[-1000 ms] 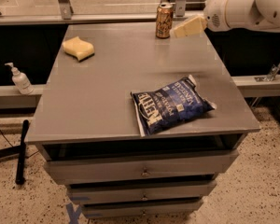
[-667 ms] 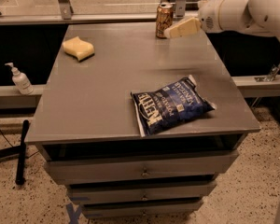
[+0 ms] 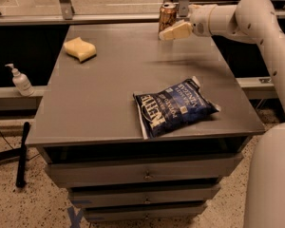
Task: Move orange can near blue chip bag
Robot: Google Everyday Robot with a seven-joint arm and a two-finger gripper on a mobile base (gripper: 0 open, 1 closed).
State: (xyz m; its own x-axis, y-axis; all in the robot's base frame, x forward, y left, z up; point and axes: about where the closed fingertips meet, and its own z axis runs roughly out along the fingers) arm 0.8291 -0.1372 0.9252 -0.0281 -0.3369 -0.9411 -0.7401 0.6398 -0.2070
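Note:
The orange can (image 3: 167, 13) stands upright at the far edge of the grey table (image 3: 109, 80), right of the middle. My gripper (image 3: 171, 31) reaches in from the right on the white arm (image 3: 237, 18) and is in front of the can, not yet at it, covering its lower part. The blue chip bag (image 3: 175, 107) lies flat near the table's front right, well apart from the can and the gripper.
A yellow sponge (image 3: 80, 49) lies at the table's far left. A white pump bottle (image 3: 21, 81) stands on a ledge left of the table. Drawers (image 3: 145, 175) run below the tabletop. A rail and metal posts (image 3: 64, 1) stand behind the table.
My gripper has moved left along the far edge, to in front of the can, still short of it. The can, bag and sponge have not moved.

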